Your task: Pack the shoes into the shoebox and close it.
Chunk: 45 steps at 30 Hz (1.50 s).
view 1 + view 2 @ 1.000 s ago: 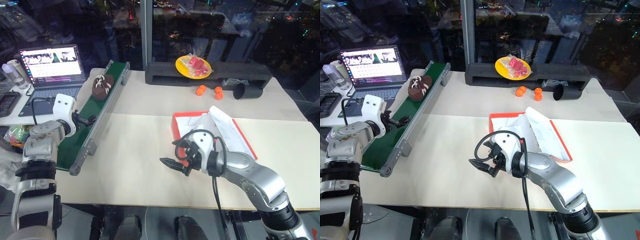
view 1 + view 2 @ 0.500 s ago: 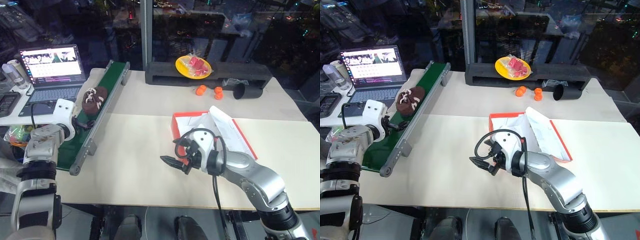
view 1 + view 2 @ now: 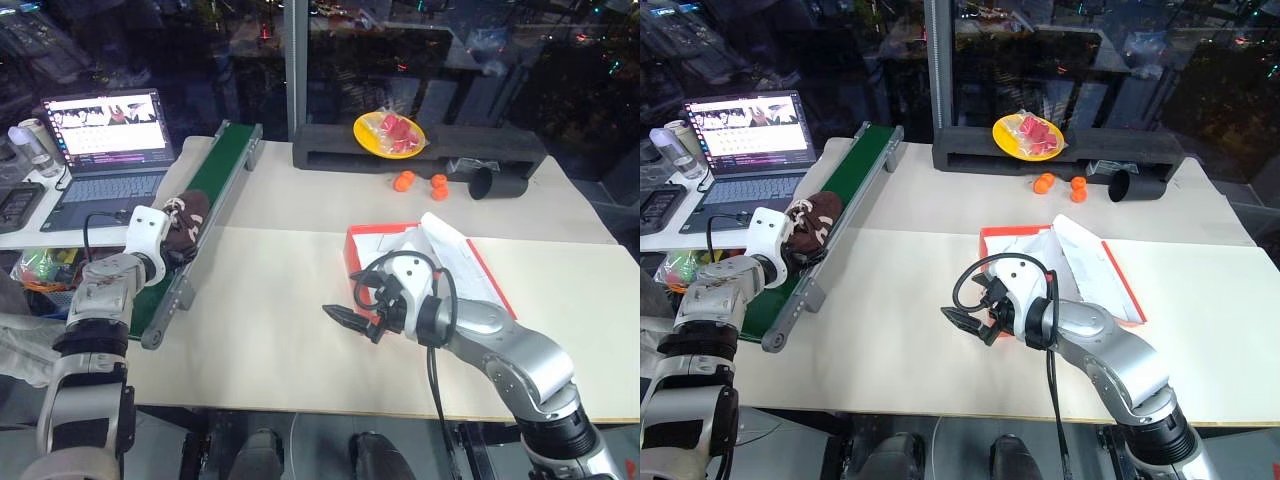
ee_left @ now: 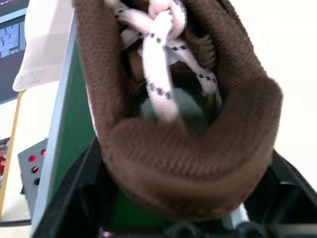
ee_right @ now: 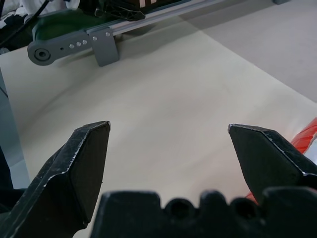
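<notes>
Task barely begun, judging by the layout. The shoebox (image 3: 415,255) sits open on the pale table (image 3: 270,300), white paper showing inside, no shoe visible in it. One brown shoe (image 3: 183,218) with pale laces lies on the green conveyor (image 3: 210,180) at the table's left edge. The left gripper (image 3: 790,243) is at the shoe's heel: in the left wrist view the heel (image 4: 188,163) fills the space between the two black fingers, which flank it closely on either side. Whether they already pinch it cannot be told; the jaws look partly closed around it.

The right gripper (image 3: 348,320) hovers over bare table just beside the box's near left corner, fingers spread wide, nothing between them.

Left to do: both shoes into the box, lid closed.

Hard to make out: the second shoe's whereabouts; the box lid, mixed in with the paper; and the left fingertips, covered by the shoe in the head views.
</notes>
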Each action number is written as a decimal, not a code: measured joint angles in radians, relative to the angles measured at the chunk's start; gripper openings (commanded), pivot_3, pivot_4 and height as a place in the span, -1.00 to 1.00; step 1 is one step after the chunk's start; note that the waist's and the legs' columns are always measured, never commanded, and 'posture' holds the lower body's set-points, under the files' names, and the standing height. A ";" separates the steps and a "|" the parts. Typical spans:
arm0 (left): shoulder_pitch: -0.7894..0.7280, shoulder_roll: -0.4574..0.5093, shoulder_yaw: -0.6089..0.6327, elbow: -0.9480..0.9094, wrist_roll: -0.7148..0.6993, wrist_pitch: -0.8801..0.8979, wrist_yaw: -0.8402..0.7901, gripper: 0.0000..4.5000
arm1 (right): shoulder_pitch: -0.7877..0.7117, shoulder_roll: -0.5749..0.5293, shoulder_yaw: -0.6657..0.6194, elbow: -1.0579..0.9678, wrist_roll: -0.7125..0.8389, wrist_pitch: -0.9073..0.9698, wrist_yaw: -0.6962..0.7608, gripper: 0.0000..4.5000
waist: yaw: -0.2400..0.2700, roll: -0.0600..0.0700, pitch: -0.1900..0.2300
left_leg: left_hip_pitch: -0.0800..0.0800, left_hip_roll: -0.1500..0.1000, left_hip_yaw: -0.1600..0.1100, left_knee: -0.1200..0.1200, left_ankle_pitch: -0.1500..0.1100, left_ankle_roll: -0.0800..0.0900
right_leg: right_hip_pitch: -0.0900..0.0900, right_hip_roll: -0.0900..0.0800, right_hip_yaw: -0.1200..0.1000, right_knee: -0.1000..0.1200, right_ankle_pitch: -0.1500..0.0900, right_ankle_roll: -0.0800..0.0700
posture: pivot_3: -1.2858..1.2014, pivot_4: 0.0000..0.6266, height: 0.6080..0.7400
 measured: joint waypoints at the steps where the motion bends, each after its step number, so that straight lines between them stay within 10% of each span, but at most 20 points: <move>1: -0.001 -0.002 0.005 0.000 -0.003 0.000 0.002 0.17 | -0.002 0.000 -0.002 0.000 0.001 0.001 0.000 1.00 | 0.000 0.000 0.000 | 0.000 0.000 0.000 0.000 0.000 0.000 | 0.000 0.000 0.000 0.000 0.000 0.000 | 0.03 -0.52 0.68; 7: -0.019 -0.131 0.118 -0.173 -0.164 -0.011 0.018 0.17 | -0.158 0.201 -0.167 0.123 0.095 0.091 -0.127 1.00 | 0.002 -0.004 0.001 | -0.001 0.000 -0.002 0.000 0.000 -0.001 | 0.000 0.000 -0.001 0.000 0.000 0.000 | 0.03 -0.52 0.68; 12: 0.003 -0.266 0.071 -0.495 -0.339 0.134 -0.035 0.17 | -0.393 0.549 -0.598 0.484 0.383 0.218 -0.588 1.00 | 0.002 -0.004 0.000 | -0.002 0.000 -0.005 -0.001 0.000 -0.001 | 0.001 -0.001 -0.005 0.003 0.001 0.000 | 0.03 -0.52 0.68; 30: 0.033 -0.393 -0.126 -0.668 -0.412 0.286 -0.061 0.17 | -0.538 0.585 -0.667 0.583 0.590 0.256 -0.849 1.00 | -0.031 0.001 0.003 | -0.005 -0.001 -0.008 -0.001 0.001 -0.001 | -0.001 -0.001 -0.008 0.000 0.001 0.000 | 0.03 -0.52 0.68; 40: 0.033 -0.384 -0.172 -0.666 -0.381 0.272 -0.064 0.17 | -0.512 0.562 -0.628 0.581 0.582 0.209 -0.856 -0.31 | -0.031 0.002 0.003 | -0.006 -0.001 -0.008 -0.001 0.001 -0.001 | -0.001 -0.001 -0.008 -0.001 0.001 0.000 | 0.03 -0.52 0.68; 41: 0.033 -0.383 -0.178 -0.666 -0.368 0.265 -0.064 0.60 | -0.510 0.558 -0.622 0.581 0.579 0.208 -0.857 -0.50 | -0.031 0.002 0.003 | -0.005 0.000 -0.008 -0.001 0.001 -0.001 | -0.001 -0.001 -0.008 -0.001 0.001 0.000 | 0.03 -0.52 0.68; 45: 0.033 -0.382 -0.186 -0.666 -0.359 0.239 -0.070 0.99 | -0.510 0.549 -0.611 0.580 0.579 0.202 -0.861 -0.68 | -0.031 0.002 0.003 | -0.006 0.000 -0.008 -0.001 0.001 -0.001 | -0.001 -0.001 -0.009 -0.001 0.000 0.000 | 0.03 -0.52 0.68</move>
